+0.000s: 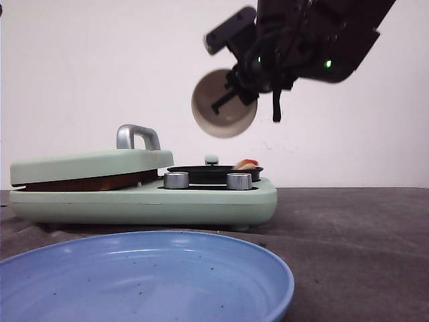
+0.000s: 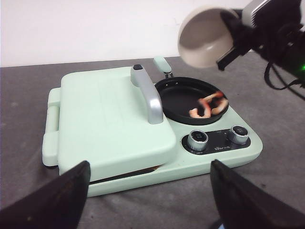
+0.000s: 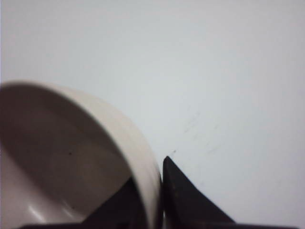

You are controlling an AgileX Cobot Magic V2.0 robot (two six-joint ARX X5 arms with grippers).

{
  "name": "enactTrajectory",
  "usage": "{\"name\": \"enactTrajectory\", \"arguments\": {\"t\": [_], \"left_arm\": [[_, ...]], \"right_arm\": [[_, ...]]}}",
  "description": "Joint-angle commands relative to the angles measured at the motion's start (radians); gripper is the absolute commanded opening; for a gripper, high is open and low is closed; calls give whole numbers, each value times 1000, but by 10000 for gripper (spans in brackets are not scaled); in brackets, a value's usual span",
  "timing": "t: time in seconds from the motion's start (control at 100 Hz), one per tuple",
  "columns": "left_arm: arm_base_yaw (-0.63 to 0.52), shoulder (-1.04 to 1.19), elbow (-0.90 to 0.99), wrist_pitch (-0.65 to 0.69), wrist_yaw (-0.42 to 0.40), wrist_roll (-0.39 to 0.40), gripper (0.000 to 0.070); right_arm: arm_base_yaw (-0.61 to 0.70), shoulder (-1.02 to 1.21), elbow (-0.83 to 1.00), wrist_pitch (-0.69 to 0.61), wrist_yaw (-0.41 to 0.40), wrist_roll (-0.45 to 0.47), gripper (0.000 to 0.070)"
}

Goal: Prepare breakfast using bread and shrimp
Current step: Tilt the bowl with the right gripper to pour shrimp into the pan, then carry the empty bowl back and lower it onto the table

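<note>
Gripping the tipped, emptied beige bowl by its rim upper right of frame, the right gripper has apparently dumped the shrimp into the black pan, so setting the bowl aside seems next.

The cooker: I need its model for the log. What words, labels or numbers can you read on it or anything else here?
None can be read.
Cooker: small white print on the dark panel by the knobs, too small and blurred to read.
Bowl, pan, plate: no markings show.
</note>
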Motion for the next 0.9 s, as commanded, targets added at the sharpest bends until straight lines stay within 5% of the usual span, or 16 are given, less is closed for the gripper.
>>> {"name": "enactTrajectory", "arguments": {"t": [0.0,0.41,0.67,0.89], "left_arm": [[-1,3,8,13,2,13,432],[-1,3,8,9,2,12,432],[-1,3,8,-12,2,5,432],[-1,3,8,-20,2,4,432]], "right_arm": [[9,20,14,23,-2,24,0],[10,-33,16,68,108,97,1],[-11,-215,19,-347,106,377,2],[-55,-407,24,-727,24,517,1]]}}
